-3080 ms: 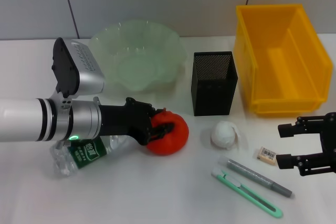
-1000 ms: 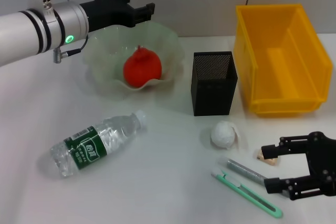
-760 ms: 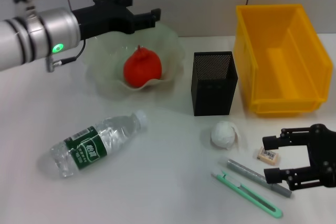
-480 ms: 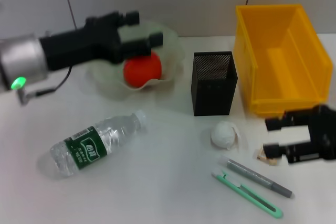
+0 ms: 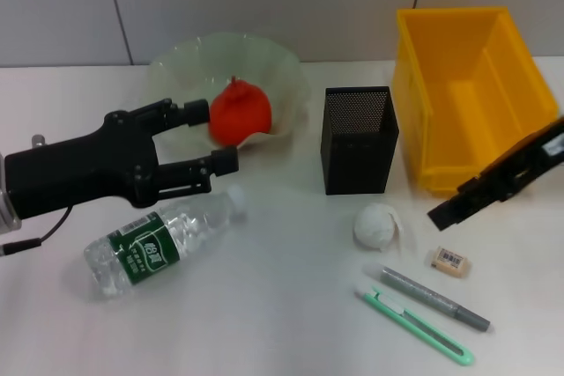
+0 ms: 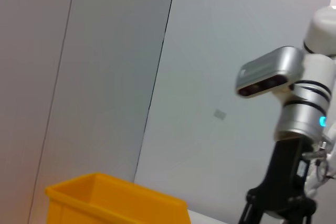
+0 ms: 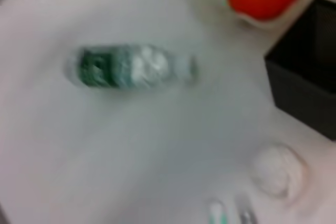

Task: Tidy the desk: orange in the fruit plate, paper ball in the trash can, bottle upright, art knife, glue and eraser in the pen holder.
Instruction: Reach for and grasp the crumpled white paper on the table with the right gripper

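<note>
Hovering with fingers spread and empty, your left gripper (image 5: 204,140) is held high, well clear of the lying bottle (image 5: 160,240). The orange (image 5: 239,111) already rests in the fruit plate (image 5: 176,66). Your right gripper (image 5: 493,187) is by the trash can (image 5: 472,94); its fingers are open.

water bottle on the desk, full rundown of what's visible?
The water bottle is clear plastic with a green label and a pale cap. It lies on its side on the white desk, cap end pointing toward the fruit plate. It is not yet upright. The open left gripper hovers high, well clear of it. The right wrist view shows it blurred.
</note>
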`<state>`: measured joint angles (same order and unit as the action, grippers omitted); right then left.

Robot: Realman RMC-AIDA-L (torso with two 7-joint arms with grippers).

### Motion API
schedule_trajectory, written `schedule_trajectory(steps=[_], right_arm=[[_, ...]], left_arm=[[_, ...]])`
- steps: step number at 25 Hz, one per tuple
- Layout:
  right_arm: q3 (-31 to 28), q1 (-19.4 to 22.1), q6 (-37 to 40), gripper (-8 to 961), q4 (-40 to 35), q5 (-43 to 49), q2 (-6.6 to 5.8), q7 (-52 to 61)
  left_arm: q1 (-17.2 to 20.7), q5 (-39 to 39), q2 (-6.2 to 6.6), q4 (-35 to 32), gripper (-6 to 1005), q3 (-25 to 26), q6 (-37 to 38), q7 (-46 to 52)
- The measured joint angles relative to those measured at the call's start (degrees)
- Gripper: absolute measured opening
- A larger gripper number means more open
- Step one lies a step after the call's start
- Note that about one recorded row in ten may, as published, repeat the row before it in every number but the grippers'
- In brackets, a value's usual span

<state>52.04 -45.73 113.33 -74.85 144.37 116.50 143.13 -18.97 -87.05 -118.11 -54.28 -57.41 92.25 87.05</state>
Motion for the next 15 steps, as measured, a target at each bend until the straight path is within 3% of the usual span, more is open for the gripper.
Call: schedule_trajectory(steps=[4,5,10,15], right_arm=[[6.35,-2.56,-3.95,677,0.07,7.46,2.07,4.72],[10.33,-2.84,-7.21,677,0.82,9.49,2.55,6.84],[17.28,-3.59,-14.80,674,5.93,10.02,2.64,9.93],[20.02,-4.63,-19.97,672,10.35,10.03,2.69,10.79]], left_arm=[[0.43,-0.38,0.07,0.41,849,0.01,0.99,-0.55],[0.47,-0.44,0.08,0.48,848,0.02,1.62,-1.05],[0.64,-0.54,0.08,0.52,843,-0.01,2.68,-1.69],[0.99,-0.58,0.08,0.70,839,-0.43,3.64,-4.00]])
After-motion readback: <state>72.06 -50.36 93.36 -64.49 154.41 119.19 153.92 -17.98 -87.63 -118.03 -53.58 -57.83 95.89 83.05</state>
